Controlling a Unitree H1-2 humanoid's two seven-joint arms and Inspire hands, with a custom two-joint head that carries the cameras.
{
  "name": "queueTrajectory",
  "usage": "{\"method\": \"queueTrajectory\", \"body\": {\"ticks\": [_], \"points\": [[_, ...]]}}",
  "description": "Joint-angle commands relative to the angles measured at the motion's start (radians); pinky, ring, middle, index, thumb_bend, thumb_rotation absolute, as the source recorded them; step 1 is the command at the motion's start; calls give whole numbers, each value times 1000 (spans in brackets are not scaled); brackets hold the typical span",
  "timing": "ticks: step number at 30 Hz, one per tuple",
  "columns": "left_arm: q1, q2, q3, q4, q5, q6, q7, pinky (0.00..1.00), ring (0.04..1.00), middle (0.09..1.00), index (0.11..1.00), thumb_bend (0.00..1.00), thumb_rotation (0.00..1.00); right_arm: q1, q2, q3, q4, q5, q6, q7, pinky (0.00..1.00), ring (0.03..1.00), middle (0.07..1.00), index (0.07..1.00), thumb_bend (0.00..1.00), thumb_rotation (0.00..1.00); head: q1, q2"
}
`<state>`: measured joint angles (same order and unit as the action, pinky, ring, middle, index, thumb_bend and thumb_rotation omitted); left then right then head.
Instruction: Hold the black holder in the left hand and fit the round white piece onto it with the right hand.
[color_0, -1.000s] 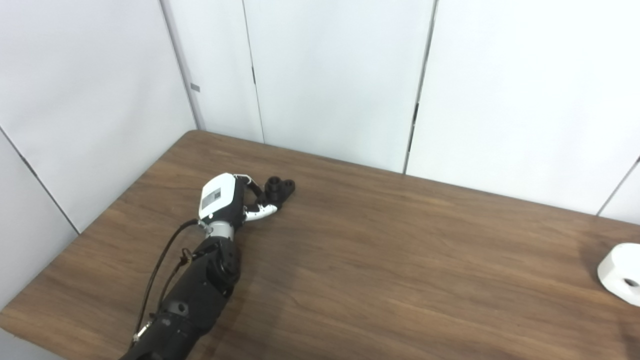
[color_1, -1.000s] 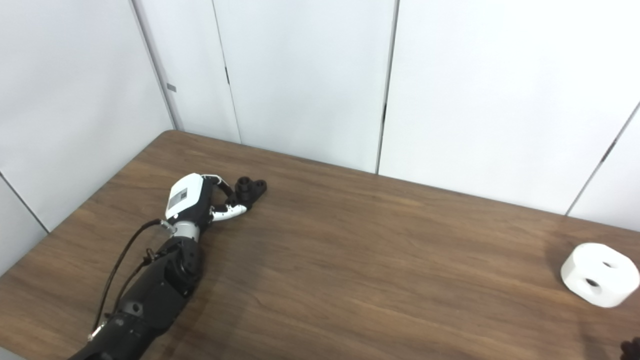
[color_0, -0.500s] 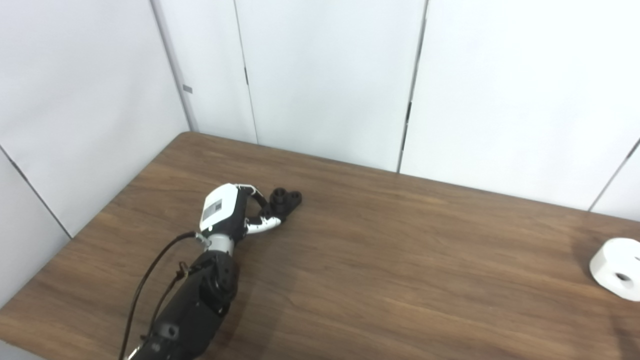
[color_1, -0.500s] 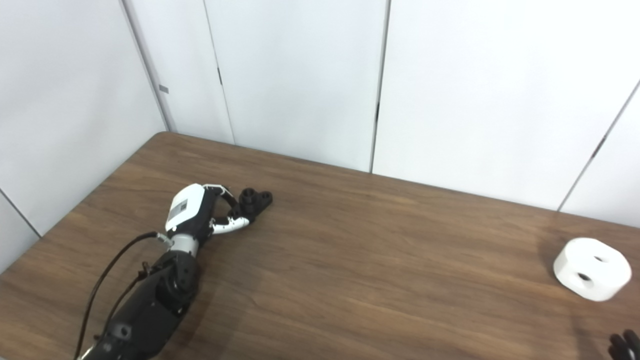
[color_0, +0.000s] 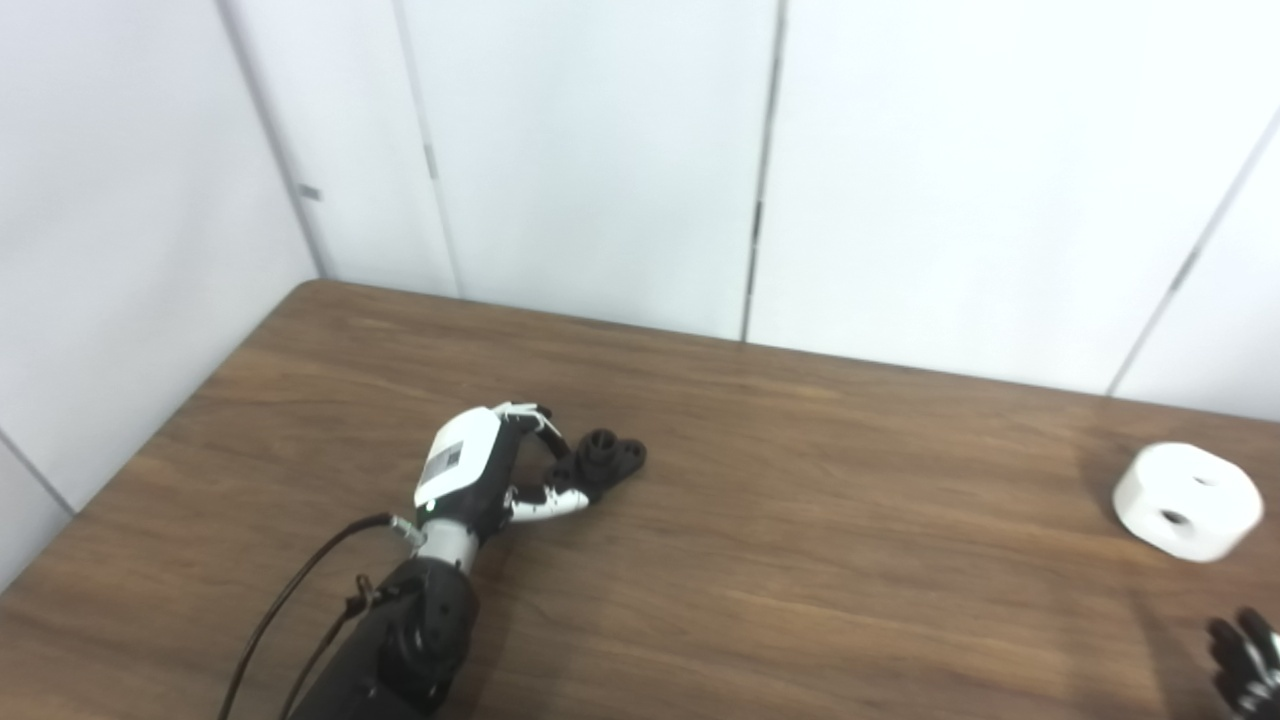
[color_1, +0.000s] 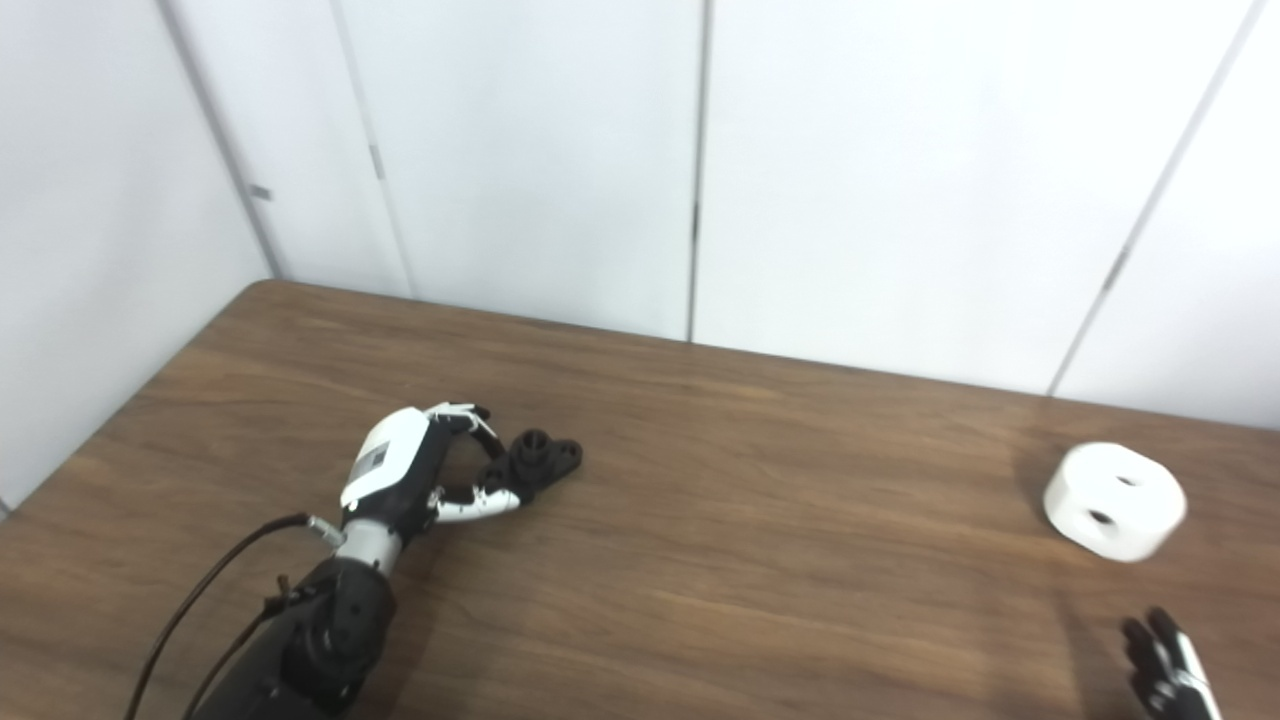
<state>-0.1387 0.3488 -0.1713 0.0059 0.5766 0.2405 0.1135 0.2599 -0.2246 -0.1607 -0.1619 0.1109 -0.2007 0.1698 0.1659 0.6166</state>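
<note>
The black holder (color_0: 612, 458) is held in my left hand over the brown table (color_0: 860, 540), left of the middle. My left hand (color_0: 480, 470) lies just left of it, with fingers (color_0: 535, 415) and thumb (color_0: 555, 500) curved apart around its near end; the tips grip the holder. The round white piece (color_0: 1188, 500), with two holes, sits near the table's right end. Only the dark fingertips of my right hand (color_1: 1165, 665) show at the bottom right corner, spread and empty, below the white piece.
White wall panels (color_0: 600, 150) stand close behind the table's far edge and along its left side. A black cable (color_0: 300, 600) runs along my left forearm.
The camera has swung to the right, so the table, wall and white piece shifted left. My right hand's fingertips have come into view at the bottom right. My left hand has moved right and nearer with the holder.
</note>
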Motion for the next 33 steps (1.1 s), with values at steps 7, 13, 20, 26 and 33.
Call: {"method": "queueTrajectory", "body": {"ticks": [7,13,20,26,33], "points": [[83,-54,-110,-105,18,-41,-84,842,896,813,488,518,52,38,57,49,8,-26,7,-20,1000,967,938,959,569,1000,-63,35],[124,-60,-153,-167,22,-59,-139,843,913,833,489,515,55,54,64,64,-44,-49,52,-36,1000,970,940,955,558,1000,-102,62],[182,-62,-173,-263,-23,-53,-240,825,928,852,489,514,51,64,72,78,-91,-65,95,-44,1000,982,942,964,556,1000,-148,98],[228,-69,-213,-258,-14,-115,-249,830,922,849,489,513,52,65,76,87,-119,-82,134,-62,1000,976,935,962,571,1000,-173,125],[256,-67,-239,-256,-24,-160,-275,880,922,852,490,513,55,64,71,94,-143,-91,153,-71,1000,973,929,955,561,1000,-193,161]]}}
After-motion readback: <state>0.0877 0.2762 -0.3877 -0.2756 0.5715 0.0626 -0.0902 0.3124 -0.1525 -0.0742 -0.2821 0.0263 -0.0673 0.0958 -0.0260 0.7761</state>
